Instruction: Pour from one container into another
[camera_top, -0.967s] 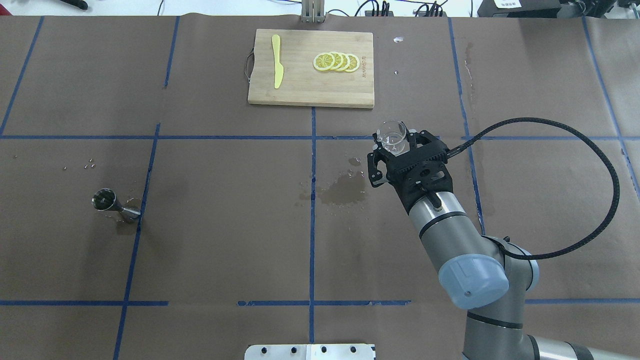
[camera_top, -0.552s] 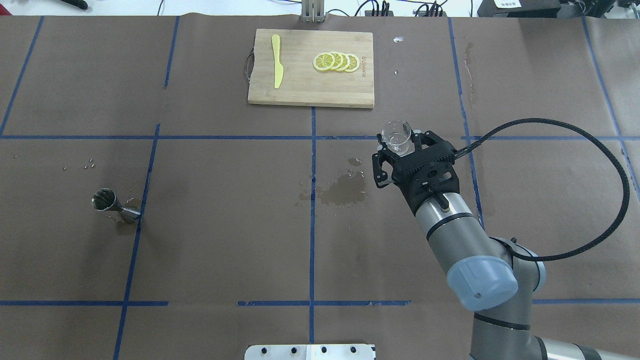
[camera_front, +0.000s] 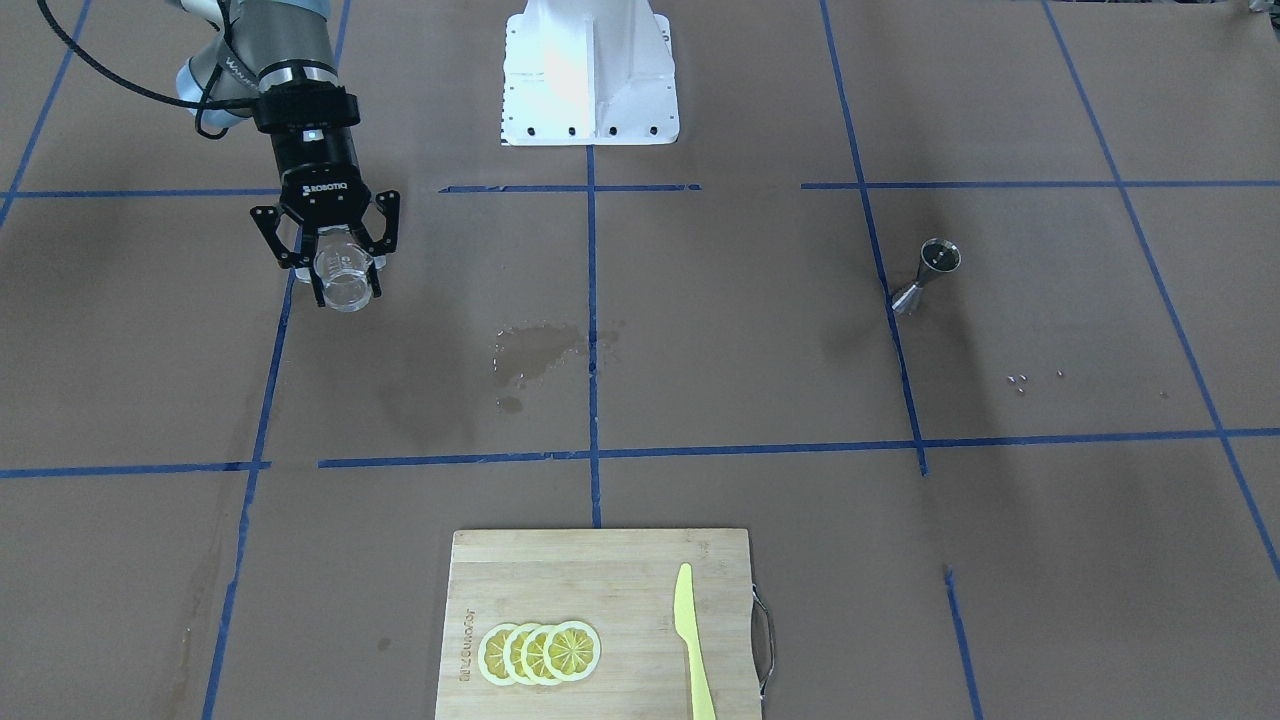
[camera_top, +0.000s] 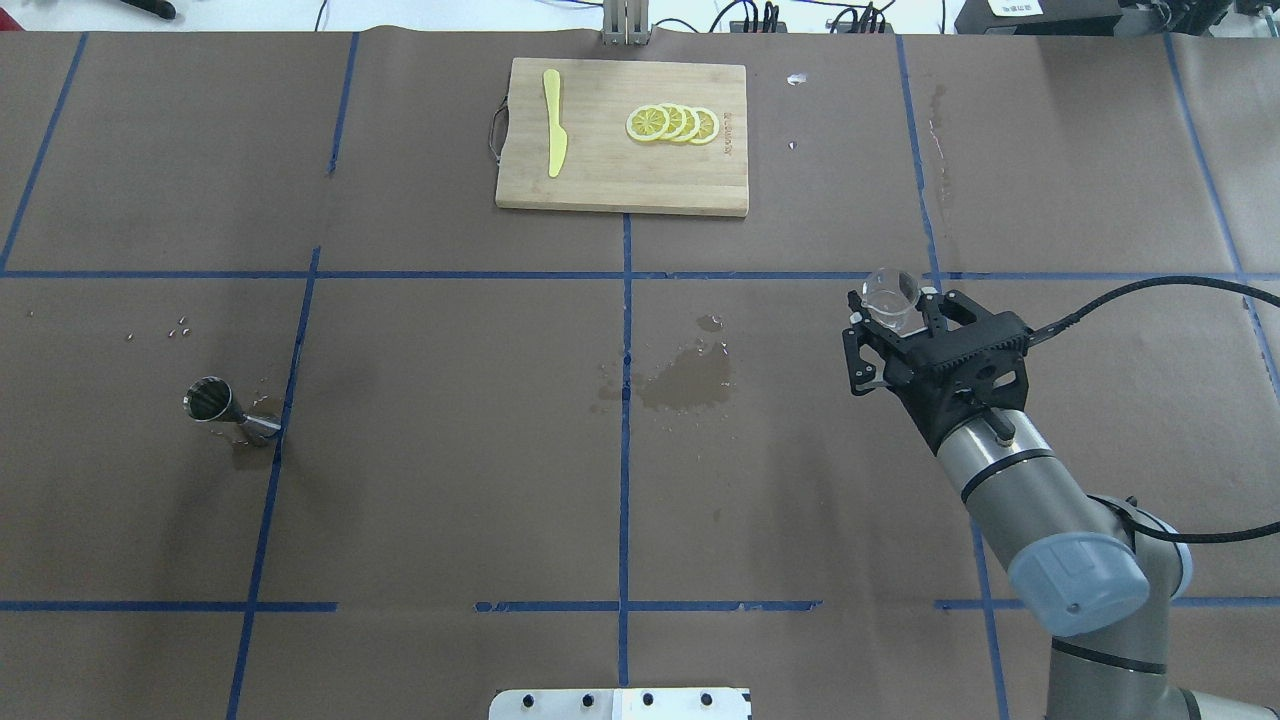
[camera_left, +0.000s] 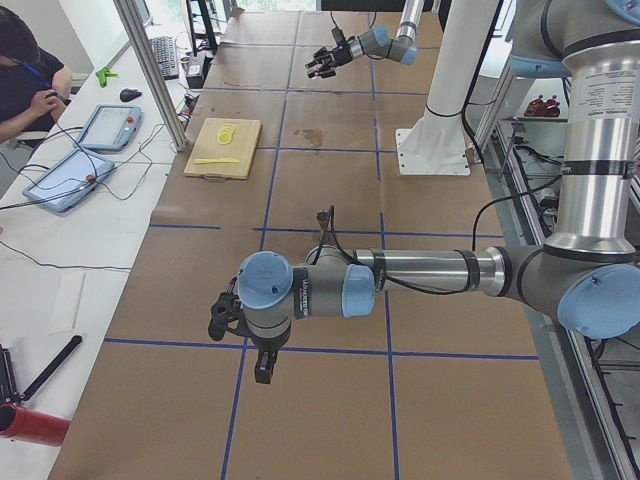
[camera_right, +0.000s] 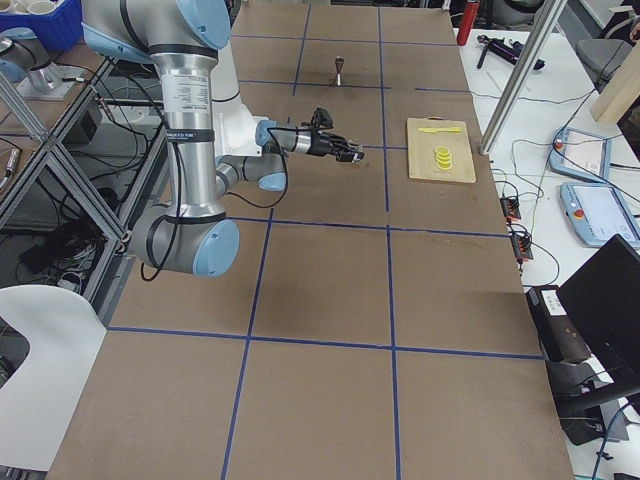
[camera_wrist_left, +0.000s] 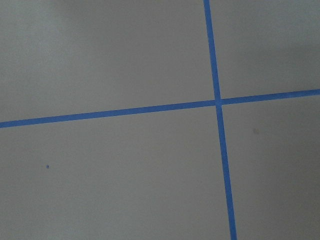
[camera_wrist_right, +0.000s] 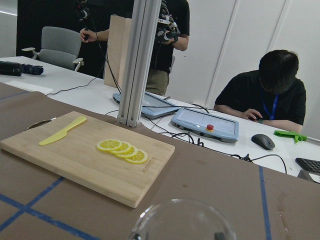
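Slip risk: cup (camera_top: 890, 297) clamped in right gripper (camera_top: 894, 306) by its smooth wall, clear of the table (camera_top: 450, 500) — liable to twist or drop under a jolt.
Spill risk: cup's tilt hard to judge; contents not discernible; any liquid inside could run out if tipped, adding to the wet patch (camera_top: 690, 378) mid-table.
Tip risk: jigger (camera_top: 228, 408) upright on a small foot; easily knocked over by an off-centre approach to its narrow waist.
Reach risk: jigger and cup well apart, toward opposite ends of the table; no pour possible until brought together.
Left gripper (camera_left: 228, 320): visible only in the side view, low over bare table — fingers wide apart.
Jigger look: shiny steel, two cones on a narrow waist, dark mouth upward; fill level not readable.
Jigger place: robot's left side, just beside a blue tape line (camera_top: 290, 350).
Cup look: short, round, transparent.
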